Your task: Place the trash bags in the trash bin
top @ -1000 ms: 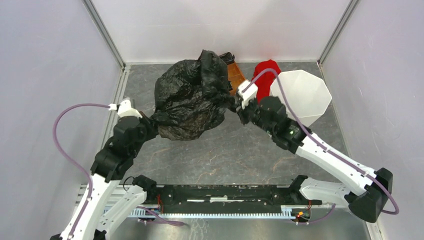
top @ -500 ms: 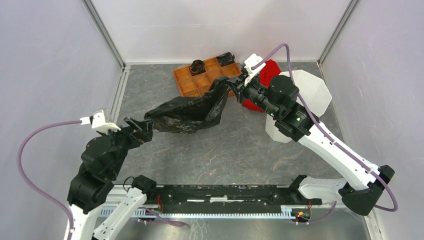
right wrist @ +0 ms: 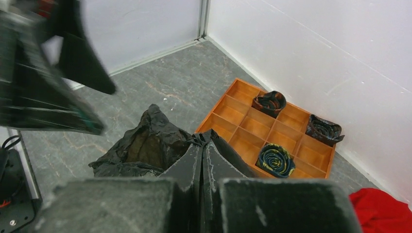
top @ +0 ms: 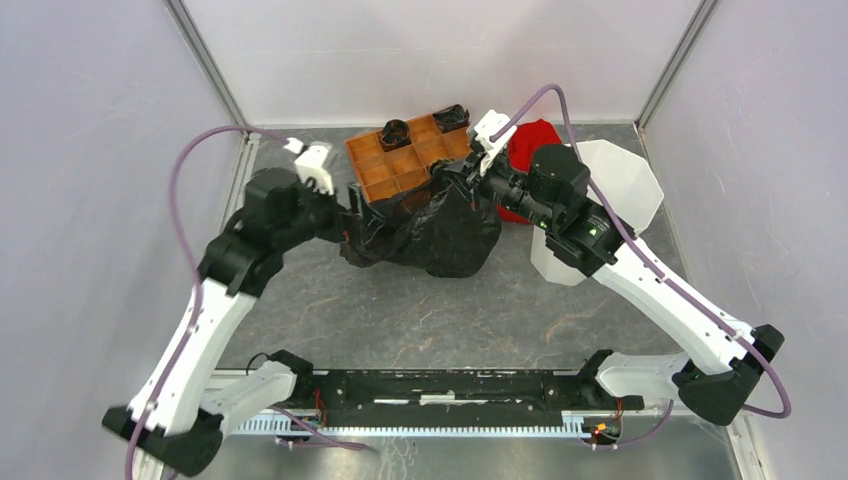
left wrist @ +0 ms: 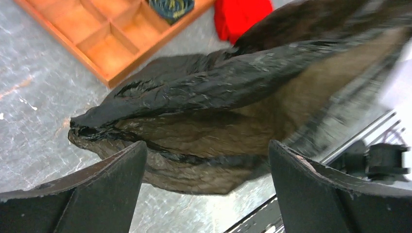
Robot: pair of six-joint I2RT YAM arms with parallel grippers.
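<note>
My left fingers [left wrist: 92, 191] stand spread wide and empty, facing the trash bag [top: 430, 225], which hangs in the air just in front of the orange tray [top: 375, 160]. My right fingers [right wrist: 228, 167] pinch its top edge. The trash bin [top: 630, 185] lies right of the tray.

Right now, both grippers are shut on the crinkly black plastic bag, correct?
Not quite: the left gripper is open, jaws wide apart, as the left wrist view shows. The right gripper does pinch the crinkly black plastic bag.
</note>
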